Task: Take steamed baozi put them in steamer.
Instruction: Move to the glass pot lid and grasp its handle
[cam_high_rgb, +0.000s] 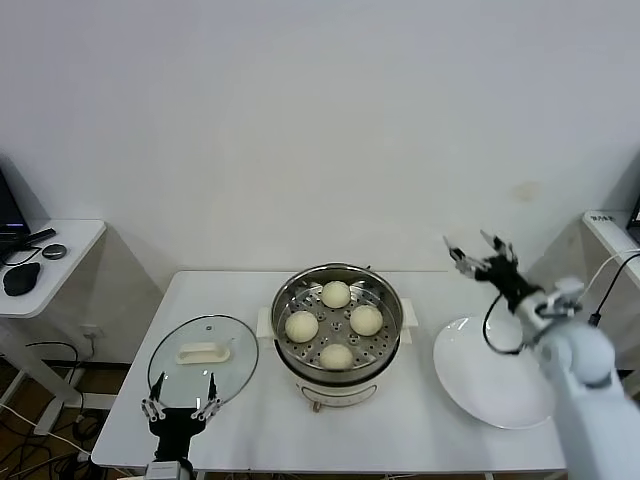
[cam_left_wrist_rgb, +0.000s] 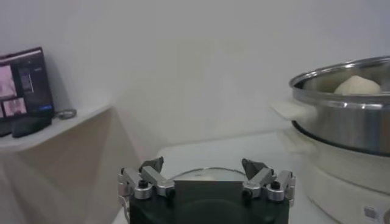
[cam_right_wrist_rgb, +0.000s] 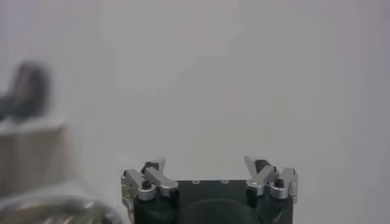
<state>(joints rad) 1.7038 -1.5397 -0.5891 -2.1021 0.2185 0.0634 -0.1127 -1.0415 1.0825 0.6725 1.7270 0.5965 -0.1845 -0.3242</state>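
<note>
Now four steamed baozi (cam_high_rgb: 335, 324) in steamer (cam_high_rgb: 388, 292), right gripper (cam_high_rgb: 478, 249) spread, raised well right, left gripper (cam_high_rgb: 181, 408) spread, near lid (cam_high_rgb: 203, 354)

The right gripper (cam_right_wrist_rgb: 209, 167), a black block carrying one pair of silver metal fingers (cam_right_wrist_rgb: 146, 179) with dark tips, stands spread wide with nothing between them. Beyond the fingertips lies only a plain pale wall (cam_right_wrist_rgb: 244, 73). Off to one side sits a blurred dark object (cam_right_wrist_rgb: 25, 91), too indistinct to identify.
</note>
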